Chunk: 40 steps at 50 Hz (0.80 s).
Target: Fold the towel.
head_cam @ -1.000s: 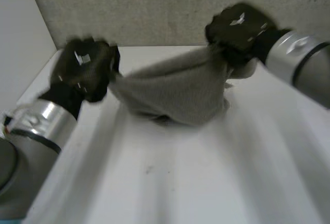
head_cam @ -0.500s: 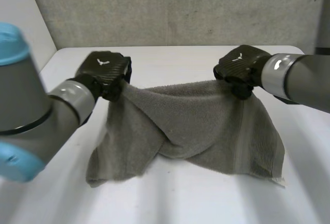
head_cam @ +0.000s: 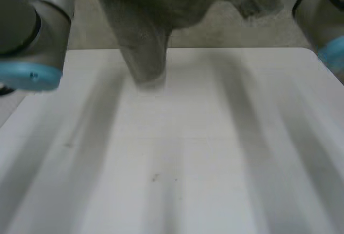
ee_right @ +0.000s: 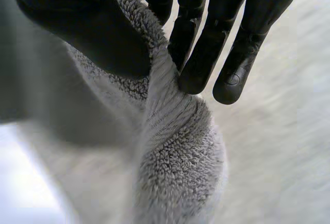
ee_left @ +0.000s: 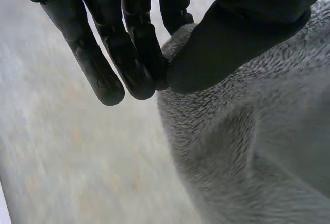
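White surface point(head_cam: 177, 153), grey wall behind. Towel point(head_cam: 145, 35) is up in the air over the far side, strung between the two arms. Left robot hand point(ee_left: 242, 38): thumb clamped against fingers point(ee_left: 139, 64) on a towel edge. Right robot hand point(ee_right: 77, 23): same, thumb-to-finger pinch on a bunched edge. Can't tell if either has a true corner.

Risks, my read: both pinches are shallow, right at the edge, so towel weight or a jerk could pull it out. Lose one side and it dangles off one hand. Slack is uneven too, so laying it down as is would likely bunch it.

Orientation: long axis runs side to side between the hands. One lobe hangs straight down nearer the left arm, tip pointing at the surface, looks just clear of it.
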### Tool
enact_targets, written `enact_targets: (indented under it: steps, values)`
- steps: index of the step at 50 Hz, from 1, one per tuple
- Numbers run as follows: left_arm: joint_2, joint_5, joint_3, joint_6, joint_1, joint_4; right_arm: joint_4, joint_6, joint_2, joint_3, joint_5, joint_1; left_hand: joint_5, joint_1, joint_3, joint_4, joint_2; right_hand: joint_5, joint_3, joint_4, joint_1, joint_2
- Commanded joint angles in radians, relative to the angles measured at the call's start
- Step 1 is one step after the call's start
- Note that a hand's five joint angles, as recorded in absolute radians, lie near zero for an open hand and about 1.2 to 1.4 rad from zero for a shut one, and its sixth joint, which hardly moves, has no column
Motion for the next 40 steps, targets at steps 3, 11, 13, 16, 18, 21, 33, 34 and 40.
enact_targets:
  steps: [3,11,13,16,18,21,33,34,40]
  values:
    - [0.038,0.003,-0.51,0.006,-0.011,0.014,0.093,-0.022,-0.038,0.43,-0.099,-0.001,0.182,0.195,0.179,0.179,0.179,0.188,0.18,0.18,0.01,0.183]
    - [-0.045,0.004,-0.799,0.006,-0.045,0.045,0.024,-0.077,0.008,0.712,-0.098,-0.004,0.182,0.195,0.179,0.179,0.179,0.188,0.18,0.18,0.01,0.183]
    - [-0.054,0.004,-0.861,0.006,-0.062,0.039,0.009,-0.111,-0.003,0.792,-0.093,-0.005,0.182,0.195,0.179,0.179,0.179,0.188,0.18,0.18,0.01,0.183]
    - [-0.039,0.001,-0.912,0.003,-0.07,0.028,-0.005,-0.12,-0.047,0.867,-0.101,-0.008,0.182,0.195,0.179,0.179,0.179,0.188,0.18,0.18,0.01,0.183]
    - [-0.022,0.001,-0.937,0.003,-0.074,0.02,-0.018,-0.122,-0.078,0.901,-0.102,-0.014,0.182,0.195,0.179,0.179,0.179,0.188,0.18,0.18,0.01,0.183]
    - [0.033,0.003,-0.981,0.001,-0.102,0.008,-0.052,-0.125,-0.139,0.98,-0.105,-0.043,0.133,0.146,0.13,0.13,0.13,0.188,0.18,0.18,0.01,0.183]
    - [0.185,0.004,-0.983,0.014,-0.22,0.005,-0.216,-0.199,-0.254,1.225,-0.134,-0.068,-0.775,-0.762,-0.778,-0.778,-0.778,0.188,0.18,0.18,0.01,0.183]
    - [0.19,0.01,-0.951,0.027,-0.22,0.012,-0.244,-0.209,-0.254,1.243,-0.134,-0.068,-0.801,-0.788,-0.804,-0.804,-0.804,0.188,0.18,0.18,0.01,0.183]
    - [0.104,0.1,-0.778,0.211,-0.168,0.031,-0.273,-0.243,-0.247,1.258,-0.127,-0.065,-0.816,-0.803,-0.819,-0.819,-0.819,0.188,0.18,0.18,0.01,0.183]
